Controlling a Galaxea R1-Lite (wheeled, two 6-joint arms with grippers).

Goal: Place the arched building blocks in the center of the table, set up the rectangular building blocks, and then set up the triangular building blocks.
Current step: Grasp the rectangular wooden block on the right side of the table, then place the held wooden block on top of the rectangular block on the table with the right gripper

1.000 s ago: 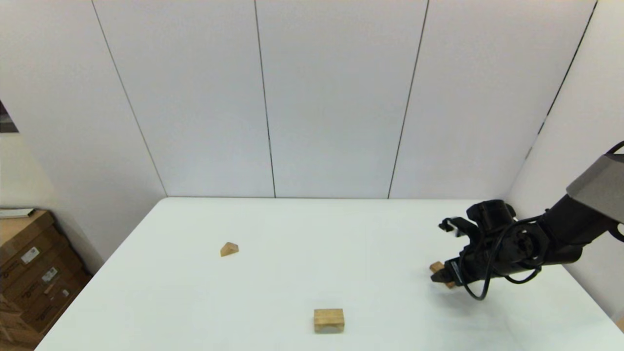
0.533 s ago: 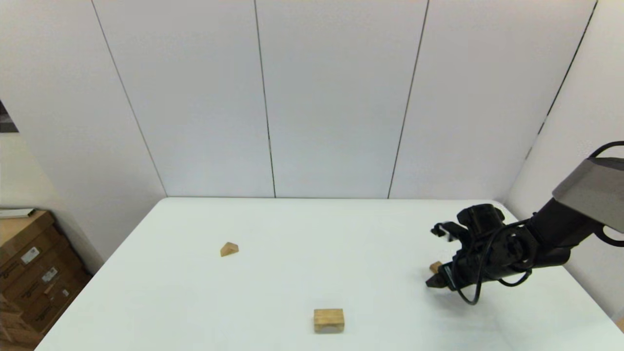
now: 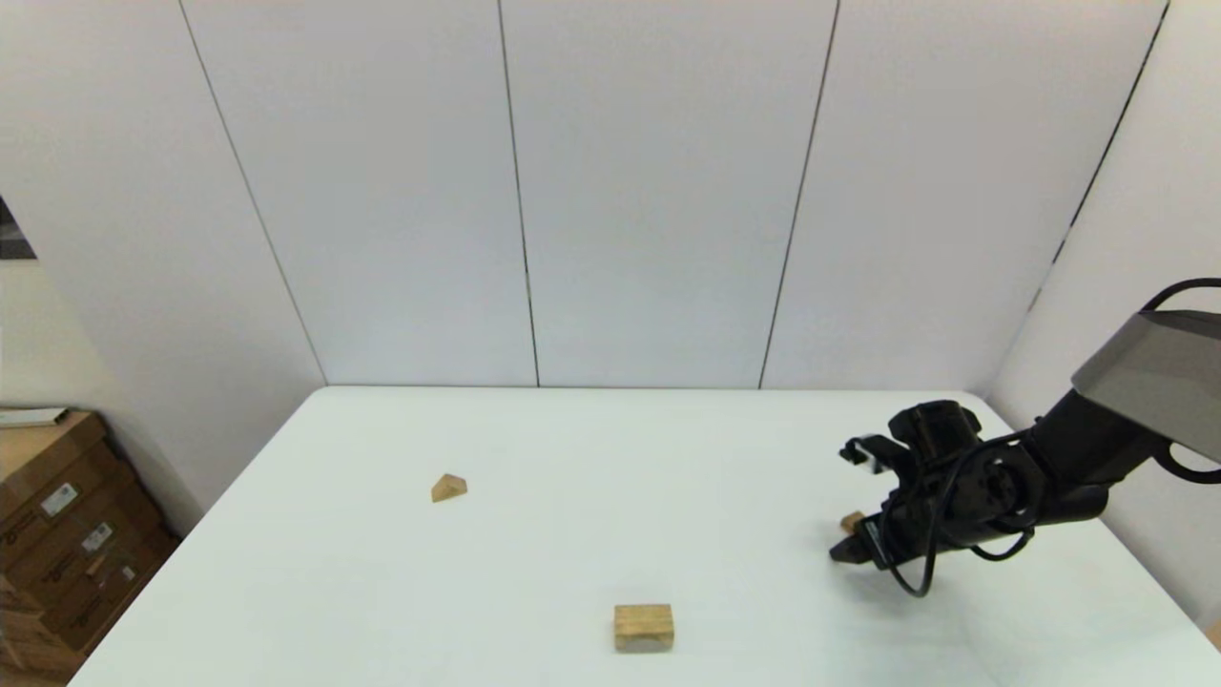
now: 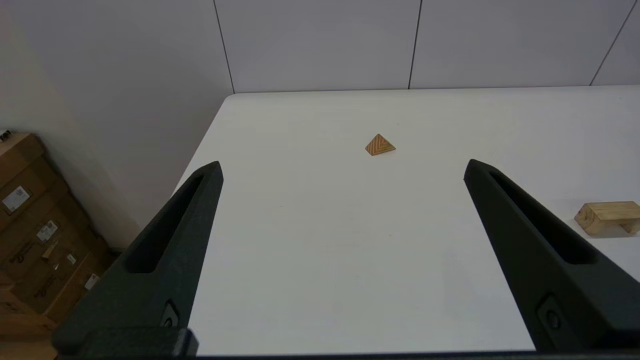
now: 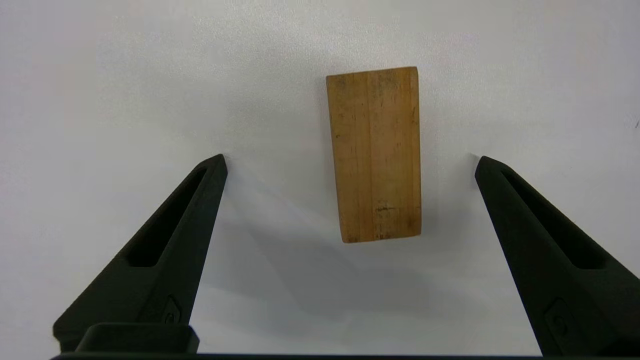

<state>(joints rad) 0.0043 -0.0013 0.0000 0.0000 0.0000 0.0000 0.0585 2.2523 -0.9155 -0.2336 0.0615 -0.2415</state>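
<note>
Step two looks in hand: right gripper (image 5: 350, 160), fingers spread wide, hovers low astride the flat rectangular block (image 5: 374, 152) near the table (image 3: 572, 534)'s right edge, which next needs closing on its long sides.

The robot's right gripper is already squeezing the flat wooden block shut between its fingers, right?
Not quite. The right gripper is open, with the rectangular block lying flat on the table between its fingers, touching neither. The right wrist view shows clear gaps on both sides.
</note>
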